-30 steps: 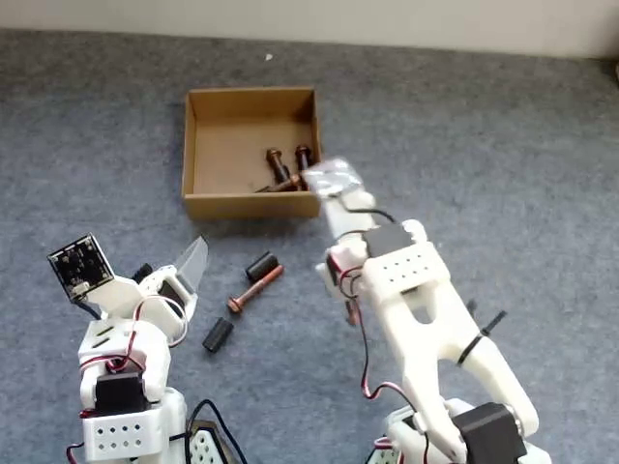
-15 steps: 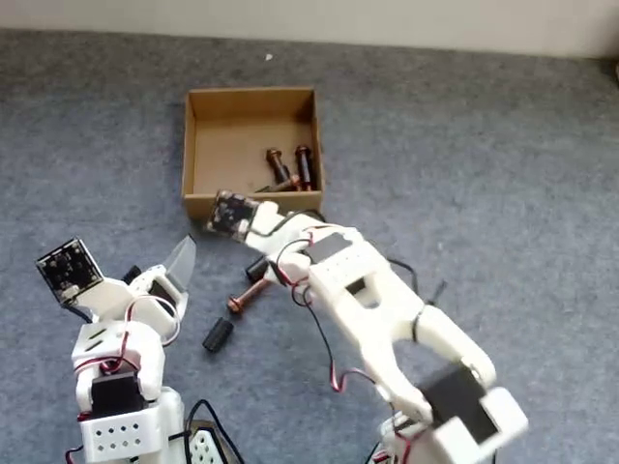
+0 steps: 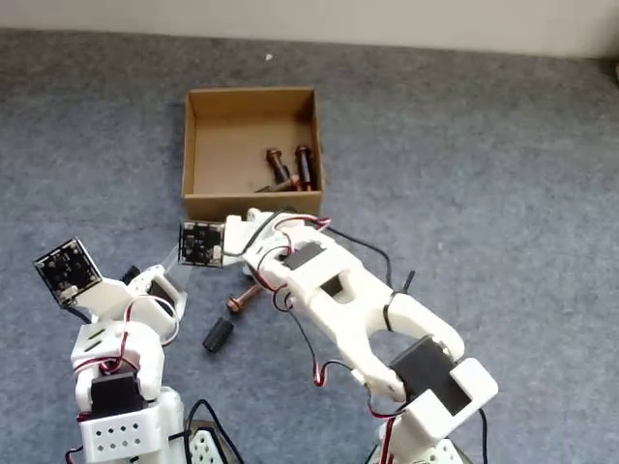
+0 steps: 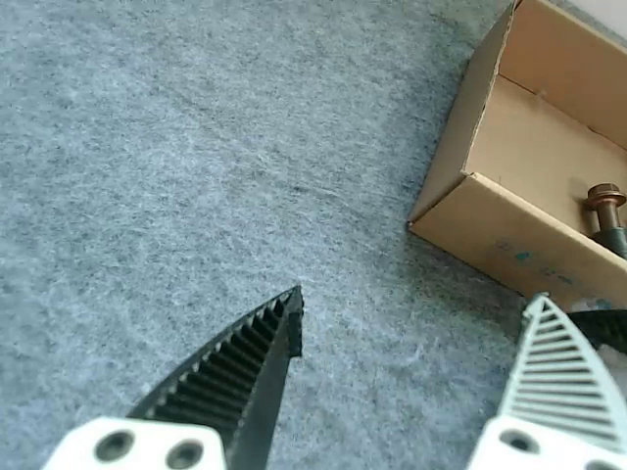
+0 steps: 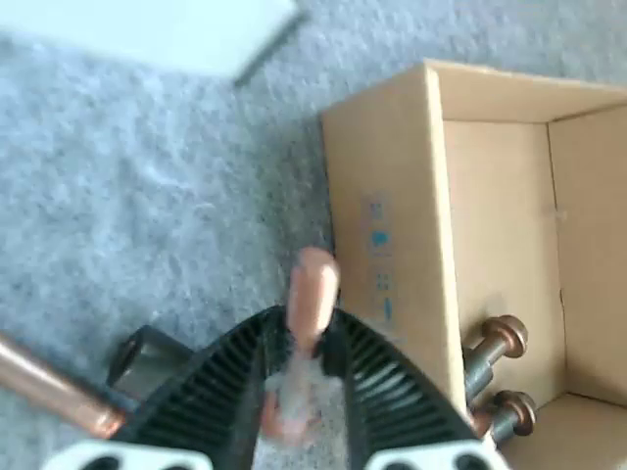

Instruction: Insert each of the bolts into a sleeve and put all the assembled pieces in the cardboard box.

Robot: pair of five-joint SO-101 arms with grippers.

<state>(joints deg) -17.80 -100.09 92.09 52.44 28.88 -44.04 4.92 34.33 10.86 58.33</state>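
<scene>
The left arm (image 3: 121, 348) sits folded low over its base, its wrist board (image 3: 66, 269) tilted upward. The left gripper (image 4: 415, 297) points downward with its jaws wide apart: 1 black ribbed finger (image 4: 245, 377) and 1 pale finger (image 4: 554, 377). The right arm (image 3: 338, 290) stretches diagonally across toward the left arm, its camera board (image 3: 201, 243) at the far end. The right gripper (image 5: 306, 328) has 2 black fingers (image 5: 216, 382) pinched close on a pinkish rod (image 5: 313, 284), too blurred to name.
</scene>
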